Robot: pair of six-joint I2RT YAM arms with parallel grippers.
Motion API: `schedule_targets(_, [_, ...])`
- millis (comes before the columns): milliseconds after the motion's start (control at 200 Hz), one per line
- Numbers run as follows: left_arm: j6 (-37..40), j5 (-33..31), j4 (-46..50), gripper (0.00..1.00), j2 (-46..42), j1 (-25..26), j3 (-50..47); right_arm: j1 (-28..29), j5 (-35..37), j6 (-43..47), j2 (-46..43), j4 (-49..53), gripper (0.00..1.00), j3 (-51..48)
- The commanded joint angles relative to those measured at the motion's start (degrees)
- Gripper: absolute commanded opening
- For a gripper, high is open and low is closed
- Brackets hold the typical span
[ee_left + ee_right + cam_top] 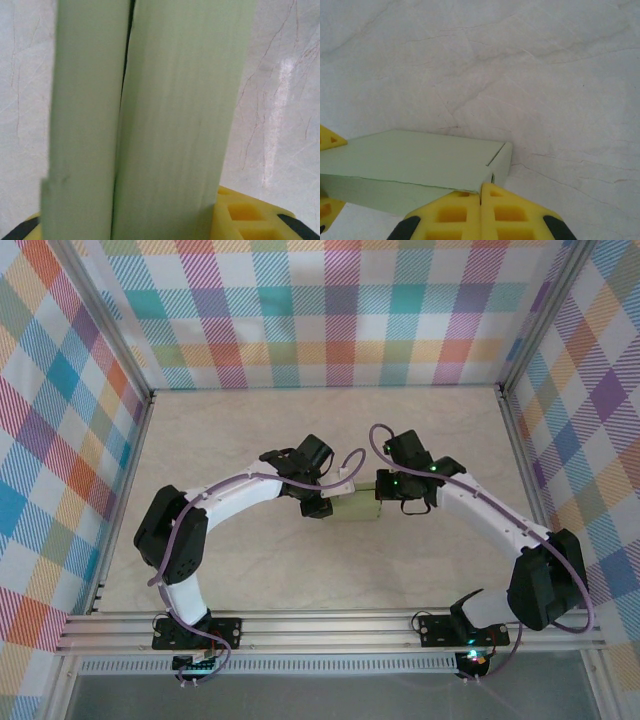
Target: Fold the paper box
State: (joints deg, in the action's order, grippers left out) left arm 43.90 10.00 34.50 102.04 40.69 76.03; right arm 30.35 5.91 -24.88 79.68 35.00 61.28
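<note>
The paper box [355,510] is a small pale-green card box lying mid-table between my two grippers. My left gripper [325,502] is partly open around its left end. In the left wrist view the paper box [170,120] stands between the yellow fingers [240,210] of that gripper [135,215], a dark seam running down its face. My right gripper [480,192] is shut, its two yellow tips pressed together against the near corner of the box [415,160], beside the end flap. The left gripper's fingertips [329,137] show on either side of the box's far end.
The pale marbled table [300,420] is fenced by aluminium rails [330,630] and plaid walls [60,440]. Both arms arch inward from their bases at the near edge and meet at the middle.
</note>
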Motion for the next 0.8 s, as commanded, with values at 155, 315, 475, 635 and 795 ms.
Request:
schedule_targets(155, [-2.71,-0.89,2.81,0.53,1.94,-0.04,-0.1,0.68,2.1,-6.67,-0.48,1.51,0.0,-1.88])
schedule_targets(315, [-3.2,-0.87,2.84,0.6,1.33,0.0,0.24,1.02,2.5,-5.93,-0.72,1.11,0.0,-2.21])
schedule_targets(475, [-3.6,-0.42,2.5,0.68,0.68,0.0,0.18,1.98,3.69,-4.98,-0.14,1.44,0.0,-2.29])
schedule_targets(635, [-3.91,0.52,2.2,0.86,-1.18,-0.12,-0.81,3.18,5.84,-4.18,0.04,1.67,0.0,-2.3])
schedule_targets(795, [-5.6,5.3,-3.01,1.0,-5.04,-1.67,-4.62,4.31,7.6,-3.4,0.95,2.65,0.0,-1.62])
